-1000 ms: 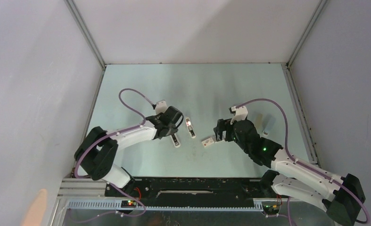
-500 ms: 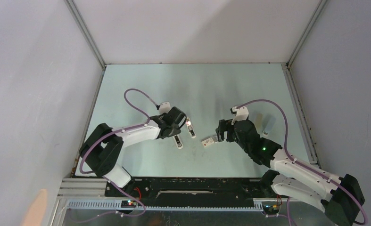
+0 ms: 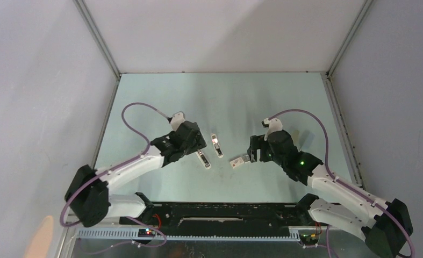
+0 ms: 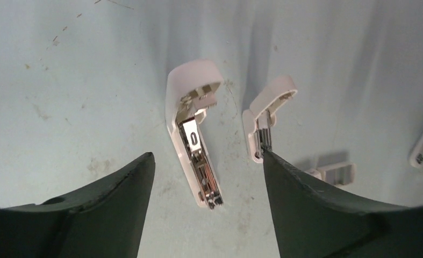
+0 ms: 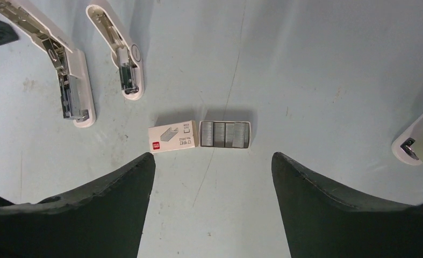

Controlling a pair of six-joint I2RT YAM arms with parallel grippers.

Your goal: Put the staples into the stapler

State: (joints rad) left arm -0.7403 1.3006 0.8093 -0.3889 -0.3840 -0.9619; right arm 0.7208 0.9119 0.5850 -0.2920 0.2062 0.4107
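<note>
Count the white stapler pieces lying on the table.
2. One stapler piece lies below the open left gripper; the other lies beside it, nearer the staples. Others may be hidden from view.

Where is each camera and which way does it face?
Top external: above and behind, facing down on pale green table; both arms show.
Left wrist: faces down at two opened white plastic staplers; own fingers show.
Right wrist: faces down at small white staple box, grey metal tray; own fingers show.
Shared: wrist views, the staplers.
</note>
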